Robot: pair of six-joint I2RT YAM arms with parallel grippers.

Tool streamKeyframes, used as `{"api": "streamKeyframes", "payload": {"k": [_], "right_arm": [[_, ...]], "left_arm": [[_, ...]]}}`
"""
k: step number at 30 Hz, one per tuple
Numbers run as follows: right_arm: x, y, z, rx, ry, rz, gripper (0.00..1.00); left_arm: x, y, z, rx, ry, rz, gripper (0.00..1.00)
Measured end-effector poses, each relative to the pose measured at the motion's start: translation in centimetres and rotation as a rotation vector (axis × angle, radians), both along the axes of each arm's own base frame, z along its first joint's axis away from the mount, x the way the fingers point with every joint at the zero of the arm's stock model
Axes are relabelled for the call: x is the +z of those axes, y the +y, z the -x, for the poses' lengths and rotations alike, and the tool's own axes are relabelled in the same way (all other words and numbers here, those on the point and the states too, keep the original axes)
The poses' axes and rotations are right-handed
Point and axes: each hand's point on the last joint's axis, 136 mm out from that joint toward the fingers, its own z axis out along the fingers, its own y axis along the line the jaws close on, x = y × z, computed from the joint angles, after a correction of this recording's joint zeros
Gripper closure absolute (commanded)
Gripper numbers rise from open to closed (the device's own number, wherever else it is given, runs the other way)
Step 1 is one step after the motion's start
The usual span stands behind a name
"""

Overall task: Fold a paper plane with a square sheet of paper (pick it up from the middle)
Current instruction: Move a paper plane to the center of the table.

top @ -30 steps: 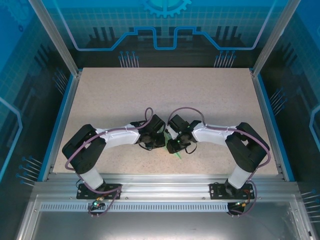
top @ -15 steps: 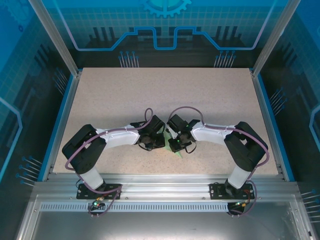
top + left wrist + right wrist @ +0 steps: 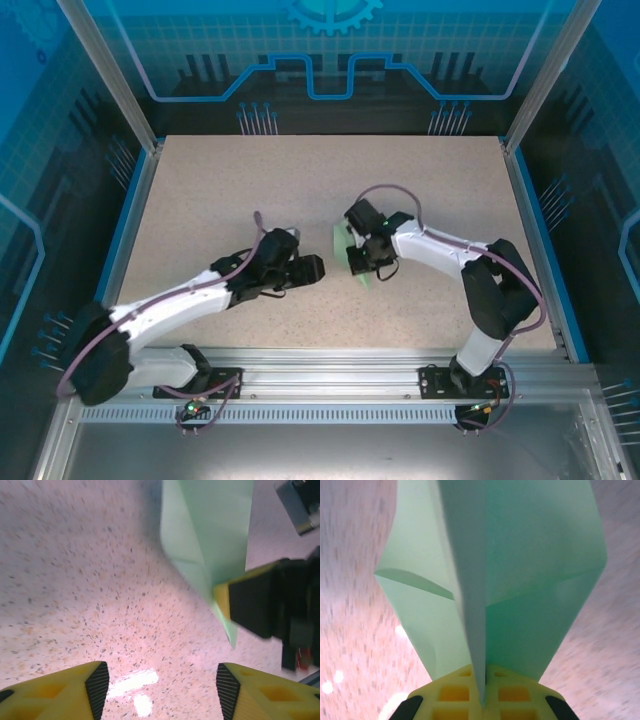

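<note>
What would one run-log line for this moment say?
right gripper: shut on paper plane | left gripper: open, empty, beside paper plane | fold: centre crease visible

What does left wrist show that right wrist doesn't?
Left wrist: the left gripper, fingers apart with nothing between them, and the right gripper seen from the side, pinching the paper plane near its lower tip. Right wrist: the plane end-on, its centre crease clamped between the yellow fingers, wings spreading to both sides. Both: the mint-green plane and the speckled table.
</note>
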Motion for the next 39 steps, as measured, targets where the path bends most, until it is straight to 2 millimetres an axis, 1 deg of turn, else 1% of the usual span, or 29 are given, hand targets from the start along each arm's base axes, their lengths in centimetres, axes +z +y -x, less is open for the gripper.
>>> {"api": "streamKeyframes", "payload": {"k": [2, 5, 8, 11, 14, 15, 17, 19, 24, 26, 29, 32, 34, 37, 39], "right_arm": [[0.6, -0.2, -3.1, -0.054, -0.019, -0.004, 0.94], [-0.1, 0.1, -6.4, -0.099, -0.015, 0.013, 0.94], [-1.9, 0.9, -8.6, -0.11, 0.018, 0.047, 0.91], [-3.6, 1.2, -9.7, -0.12, 0.055, 0.085, 0.9], [-4.5, 1.1, -10.0, -0.14, 0.077, 0.116, 0.88], [-4.5, 1.1, -10.0, -0.145, 0.081, 0.119, 0.88], [-4.5, 1.2, -10.0, -0.152, 0.089, 0.129, 0.83], [-4.8, 1.2, -10.0, -0.16, 0.096, 0.144, 0.82], [-4.8, 1.4, -9.9, -0.168, 0.09, 0.179, 0.93], [-4.8, 1.5, -9.9, -0.171, 0.088, 0.187, 0.95], [-4.8, 1.5, -9.9, -0.177, 0.092, 0.189, 0.94], [-4.8, 1.5, -9.9, -0.183, 0.093, 0.188, 0.92], [-4.8, 1.6, -9.9, -0.186, 0.093, 0.187, 0.88], [-4.7, 1.6, -9.9, -0.194, 0.093, 0.182, 0.78], [-4.5, 1.6, -9.9, -0.194, 0.095, 0.18, 0.75]], "left_arm": [[0.3, 1.7, 0.2, 0.039, -0.029, 0.003, 0.34], [-1.0, 4.2, 1.0, 0.096, -0.019, -0.018, 0.31], [-2.0, 5.8, 2.0, 0.123, -0.003, -0.037, 0.29], [-2.0, 6.6, 2.7, 0.133, -0.008, -0.034, 0.28], [-1.4, 7.1, 2.9, 0.143, -0.03, -0.02, 0.26], [-1.3, 7.2, 3.0, 0.146, -0.035, -0.017, 0.26], [-1.3, 7.5, 3.1, 0.151, -0.041, -0.013, 0.25], [-1.4, 7.6, 3.2, 0.153, -0.037, -0.016, 0.25], [-1.6, 7.7, 3.2, 0.153, -0.033, -0.02, 0.25], [-1.7, 7.7, 3.2, 0.155, -0.03, -0.02, 0.25], [-1.9, 7.7, 3.2, 0.162, -0.02, -0.019, 0.25], [-2.1, 7.6, 3.3, 0.166, -0.008, -0.018, 0.25], [-2.3, 7.6, 3.3, 0.166, -0.003, -0.022, 0.25], [-2.5, 7.6, 3.3, 0.165, 0.003, -0.028, 0.25], [-2.5, 7.6, 3.3, 0.165, 0.005, -0.03, 0.25]]}}
